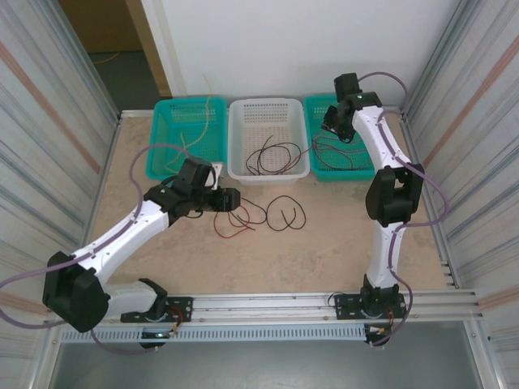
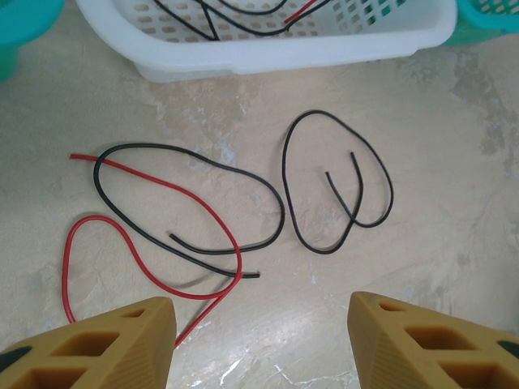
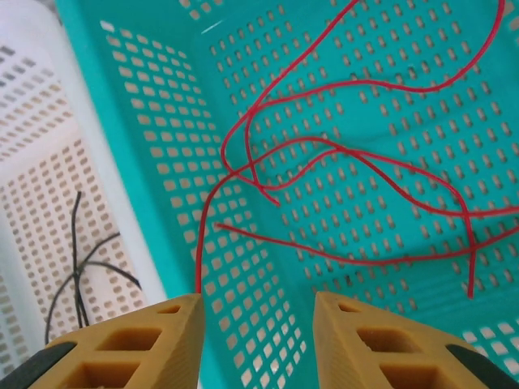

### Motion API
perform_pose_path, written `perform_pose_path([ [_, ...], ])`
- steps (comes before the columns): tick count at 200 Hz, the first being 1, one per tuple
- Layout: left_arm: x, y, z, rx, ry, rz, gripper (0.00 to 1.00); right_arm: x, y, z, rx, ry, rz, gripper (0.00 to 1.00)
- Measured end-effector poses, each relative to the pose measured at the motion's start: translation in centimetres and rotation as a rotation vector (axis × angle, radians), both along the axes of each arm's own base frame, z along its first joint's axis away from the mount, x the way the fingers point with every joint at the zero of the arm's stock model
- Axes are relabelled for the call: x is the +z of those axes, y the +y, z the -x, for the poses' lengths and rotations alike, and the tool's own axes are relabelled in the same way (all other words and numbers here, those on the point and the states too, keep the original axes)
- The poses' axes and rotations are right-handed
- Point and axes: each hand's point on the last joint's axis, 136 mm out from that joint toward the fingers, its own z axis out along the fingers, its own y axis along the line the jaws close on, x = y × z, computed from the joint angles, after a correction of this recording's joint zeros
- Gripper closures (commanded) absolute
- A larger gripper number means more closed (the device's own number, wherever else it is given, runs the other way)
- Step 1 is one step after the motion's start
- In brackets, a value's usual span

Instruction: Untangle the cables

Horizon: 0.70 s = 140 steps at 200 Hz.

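From above: left gripper beside the loose cables on the table, right gripper over the teal basket. Left wrist — jaws apart; red strand crosses the black strand, so I might pinch both. Right wrist — jaws apart over red wires; one could snag.

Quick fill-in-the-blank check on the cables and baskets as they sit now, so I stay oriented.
1. The middle basket is coloured ____.
2. On the table, the red cable lies crossed with a ____ cable.
3. The cables under the right tool, in the teal basket, are ____.
Missing words: white; black; red.
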Motion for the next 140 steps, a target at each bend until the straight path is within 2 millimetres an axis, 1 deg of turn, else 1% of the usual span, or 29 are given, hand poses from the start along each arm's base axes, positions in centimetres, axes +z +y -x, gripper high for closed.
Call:
perform_pose_path([
  [8, -0.5, -0.1, 0.0, -0.004, 0.013, -0.008, 0.42, -0.4, -0.1, -0.1, 0.002, 0.008, -0.001, 0.57],
  [21, -1.2, -0.2, -0.2, -0.008, 0.030, -0.021, 0.42, -1.1, 0.6, 0.2, 0.019, 0.025, 0.008, 0.55],
  [39, -1.7, -0.2, -0.3, -0.008, 0.045, -0.030, 0.42, -2.0, 2.5, 1.3, 0.056, 0.049, 0.034, 0.55],
  [58, -1.7, -0.4, -0.5, -0.008, 0.046, -0.028, 0.43, -2.8, 4.5, 3.0, 0.095, 0.074, 0.082, 0.57],
  [86, -1.4, -0.4, -0.7, -0.006, 0.041, -0.022, 0.42, -2.6, 7.6, 5.1, 0.122, 0.074, 0.116, 0.61],
  [105, -1.5, -0.3, -0.8, -0.004, 0.043, -0.026, 0.41, -2.3, 9.6, 5.8, 0.113, 0.059, 0.120, 0.63],
  [124, -2.0, -0.3, -0.8, -0.014, 0.069, -0.049, 0.43, -2.5, 11.2, 6.5, 0.092, 0.055, 0.117, 0.65],
  [140, -2.7, -0.6, -0.9, -0.030, 0.096, -0.067, 0.43, -2.8, 12.0, 6.8, 0.064, 0.060, 0.106, 0.66],
])
